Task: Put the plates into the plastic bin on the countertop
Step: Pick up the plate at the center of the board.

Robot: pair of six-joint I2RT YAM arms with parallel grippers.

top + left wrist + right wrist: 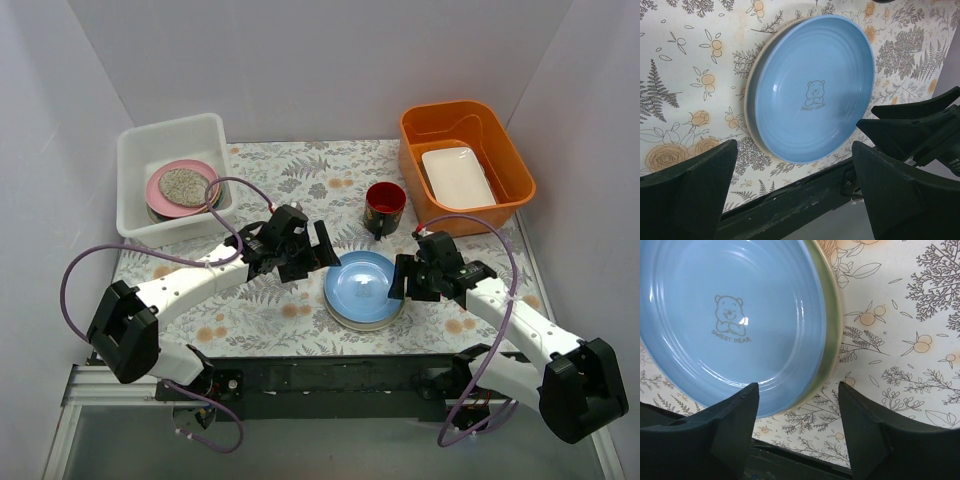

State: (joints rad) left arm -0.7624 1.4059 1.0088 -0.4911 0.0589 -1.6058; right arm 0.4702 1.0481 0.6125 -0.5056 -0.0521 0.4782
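Nearest me, at about 6 o'clock on the countertop (300, 180), sit the two plates not yet binned. A light blue plate (362, 283) with a little bear printed in its well rests on a pale plate (751, 100) whose rim peeks out around it. My left gripper (322, 252) hangs at that pair's 10 o'clock, fingers spread wide with nothing between them. My right gripper (400, 283) sits at their 3 o'clock, also parted and empty. From its wrist camera the blue rim runs across the gap between the fingers, but I can't tell whether anything touches. I judge this as the reach-in for the blue plate, not yet a grasp. The next move calls for slipping one finger under that shallow lip and the other over it without dragging the lower plate along. Just beyond, at the pair's 1 o'clock, stands a dark red mug (385, 205), which I'd keep clear of on the lift. Farthest off, at 10 o'clock, is the plastic bin (135, 150). It already holds a stack showing a pink plate (158, 192) under a speckled one (183, 185), so the blue plate must clear the rim and settle flat on top. At 2 o'clock, an orange tub (510, 150) with a white dish (458, 177) is none of my business.
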